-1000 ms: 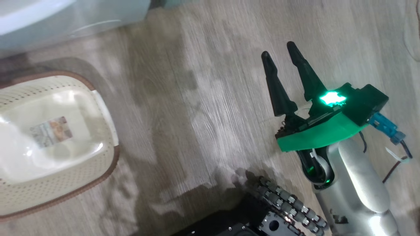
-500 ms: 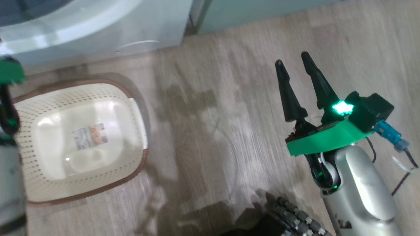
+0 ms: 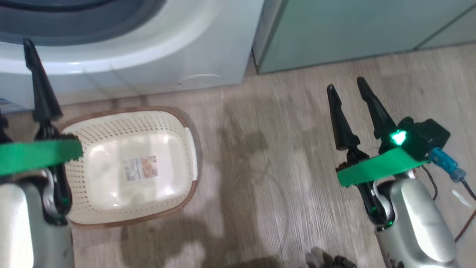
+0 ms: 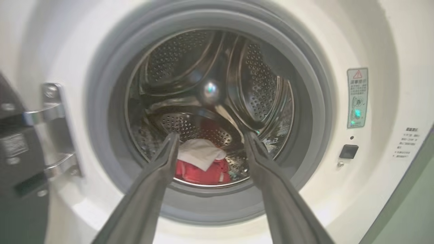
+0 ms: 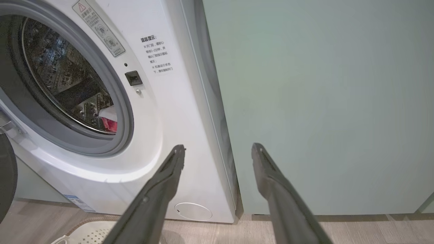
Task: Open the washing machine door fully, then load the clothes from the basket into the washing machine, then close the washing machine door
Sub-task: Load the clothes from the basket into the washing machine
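Straight ahead of us stands the washing machine (image 5: 159,112), a big white front-loader. Its round porthole is ringed by a grey rubber seal (image 4: 315,101) and opens onto a shiny perforated steel drum (image 4: 261,88). Pale green cabinets (image 5: 322,101) stand just beside it on our right, and a floor (image 3: 279,167) of grey-brown wood-look planks runs under everything.

The washing machine door (image 4: 17,189) is swung aside on a chrome hinge (image 4: 54,112). We see only its dark edge, so we cannot tell how far it stands open.

The basket (image 3: 130,124) sits on the floor just in front of the machine. It is cream and rounded, with perforated sides, a brown rim and a label (image 3: 141,168) on its glossy bare base.

The clothes (image 4: 203,167) lie at the bottom of the drum, a bright red bundle with a white panel folded on top.

Our left claw (image 4: 211,135) points into the porthole with its dark fingers spread wide, gripping nothing. Our right claw (image 3: 345,83) hangs over the floor well to the right of the basket, its fingers likewise apart with nothing held. It is aimed at the seam between machine and cabinets.

Low on the machine's front are a small round flap (image 5: 193,211) and a blue sticker (image 5: 76,200).
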{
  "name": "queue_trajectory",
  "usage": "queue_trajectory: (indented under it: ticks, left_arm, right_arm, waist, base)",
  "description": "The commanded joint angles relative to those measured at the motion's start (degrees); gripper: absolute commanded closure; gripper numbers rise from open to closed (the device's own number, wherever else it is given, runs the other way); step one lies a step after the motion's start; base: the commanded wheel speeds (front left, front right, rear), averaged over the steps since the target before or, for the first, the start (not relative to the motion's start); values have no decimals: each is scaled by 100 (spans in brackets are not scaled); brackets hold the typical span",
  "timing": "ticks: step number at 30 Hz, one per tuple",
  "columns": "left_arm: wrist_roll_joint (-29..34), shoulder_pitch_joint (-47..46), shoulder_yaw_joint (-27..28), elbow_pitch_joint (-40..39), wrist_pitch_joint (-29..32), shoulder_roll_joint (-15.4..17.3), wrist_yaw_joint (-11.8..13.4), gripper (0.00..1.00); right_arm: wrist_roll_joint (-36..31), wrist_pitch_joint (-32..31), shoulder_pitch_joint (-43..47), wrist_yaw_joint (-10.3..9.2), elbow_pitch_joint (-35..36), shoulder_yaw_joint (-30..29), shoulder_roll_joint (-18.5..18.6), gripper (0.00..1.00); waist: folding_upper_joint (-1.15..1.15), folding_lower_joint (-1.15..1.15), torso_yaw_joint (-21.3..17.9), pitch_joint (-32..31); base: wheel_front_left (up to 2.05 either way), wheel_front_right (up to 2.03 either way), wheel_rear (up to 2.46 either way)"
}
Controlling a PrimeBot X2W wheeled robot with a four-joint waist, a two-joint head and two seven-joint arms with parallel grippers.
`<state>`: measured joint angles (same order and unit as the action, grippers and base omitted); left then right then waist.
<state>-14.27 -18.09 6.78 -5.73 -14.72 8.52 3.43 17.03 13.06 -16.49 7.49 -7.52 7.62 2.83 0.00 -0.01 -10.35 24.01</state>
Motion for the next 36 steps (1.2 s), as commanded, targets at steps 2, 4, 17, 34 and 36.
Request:
queue_trajectory:
  ticks: [2, 4, 17, 34, 36]
  left_arm:
    - [143, 162, 252, -287, -28, -21, -61, 0]
    - [233, 340, 272, -354, -28, -144, -105, 0]
    - [715, 1425, -77, -438, -28, -506, -96, 0]
    - [812, 2336, -522, -36, 167, -491, -126, 0]
    - [849, 2404, -527, -36, 233, -478, -83, 0]
  right_arm:
    - [-93, -78, 134, 0, 215, 40, 5, 0]
    - [-153, -134, 186, 0, 254, -18, 5, 0]
    - [-344, -491, 743, 0, 612, -346, 5, 0]
    - [-515, -822, 1505, 0, 995, -522, 5, 0]
    - [-536, -853, 1577, 0, 1027, -528, 5, 0]
  waist:
    - [0, 1, 206, -291]
    - [0, 1, 275, -429]
    - [0, 1, 485, -1191]
    - [0, 1, 389, -1967]
    - [0, 1, 383, -2042]
  base:
    - [0, 0, 0]
    - [0, 0, 0]
    - [0, 0, 0]
    - [0, 0, 0]
    - [0, 0, 0]
